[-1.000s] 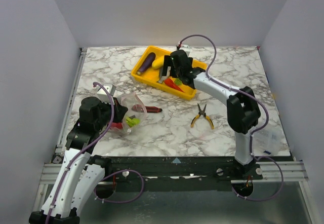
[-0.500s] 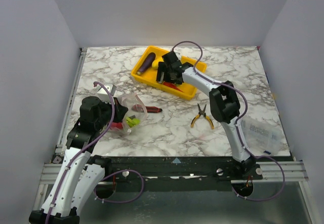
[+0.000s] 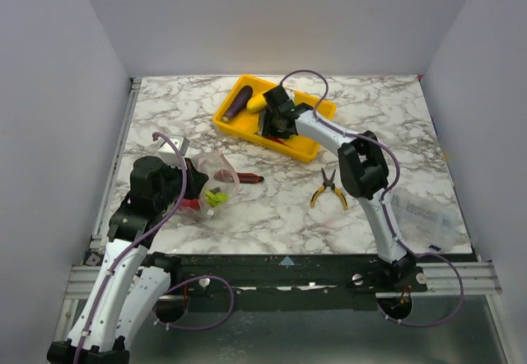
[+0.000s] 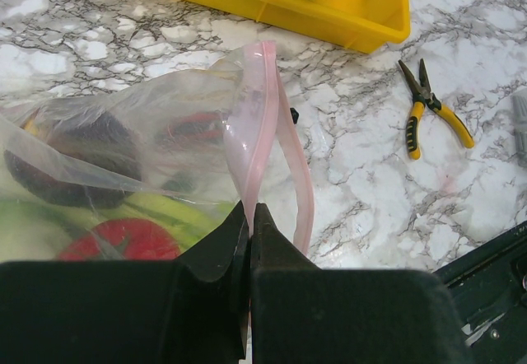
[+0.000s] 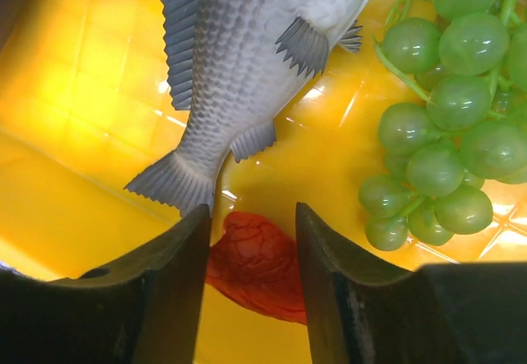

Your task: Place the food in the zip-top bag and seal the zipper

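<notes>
The zip-top bag lies at the left with a tomato, a dark onion and green pieces inside. My left gripper is shut on the pink zipper at the bag's mouth, which gapes open. My right gripper reaches down into the yellow tray, its fingers still closing on both sides of the red chili. A grey fish and green grapes lie just beyond. A purple eggplant and yellow squash rest in the tray's far end.
Yellow-handled pliers lie right of centre on the marble table. A red-and-black pocket knife sits beside the bag. A flat clear pouch lies at the front right, near the right arm's base.
My right gripper has shifted left and lower into the tray, and its fingers are coming together around the red chili. The left gripper and bag have stayed put.
</notes>
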`<move>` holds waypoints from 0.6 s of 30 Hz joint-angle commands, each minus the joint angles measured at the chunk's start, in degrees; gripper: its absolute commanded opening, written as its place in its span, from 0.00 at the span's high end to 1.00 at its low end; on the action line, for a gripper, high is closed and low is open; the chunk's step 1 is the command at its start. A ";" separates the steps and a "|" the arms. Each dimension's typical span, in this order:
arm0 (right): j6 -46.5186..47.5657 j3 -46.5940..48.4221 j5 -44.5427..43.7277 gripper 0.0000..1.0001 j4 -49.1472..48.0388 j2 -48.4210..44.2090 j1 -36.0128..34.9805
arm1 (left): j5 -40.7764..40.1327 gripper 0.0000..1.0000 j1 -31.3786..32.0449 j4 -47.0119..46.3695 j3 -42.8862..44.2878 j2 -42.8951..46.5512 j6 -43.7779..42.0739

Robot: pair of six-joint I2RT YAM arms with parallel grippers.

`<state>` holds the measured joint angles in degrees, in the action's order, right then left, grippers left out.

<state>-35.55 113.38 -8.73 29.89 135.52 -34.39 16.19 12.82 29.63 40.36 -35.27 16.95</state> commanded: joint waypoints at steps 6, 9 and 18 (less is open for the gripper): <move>2.06 -1.36 -5.56 0.69 0.48 -2.41 0.11 | 1.15 1.00 0.13 -1.07 0.17 0.31 -0.08; 2.49 -1.13 -7.25 0.76 0.52 -3.68 0.53 | 1.18 1.00 0.10 -1.14 0.16 0.39 -0.08; 5.61 -2.58 -13.49 0.80 0.72 -8.09 1.48 | 1.33 1.00 0.10 -1.15 0.25 -0.20 -0.16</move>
<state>-32.21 111.94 -17.23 29.93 131.52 -33.52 16.27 12.82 29.61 40.36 -35.31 16.95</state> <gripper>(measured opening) 0.201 0.007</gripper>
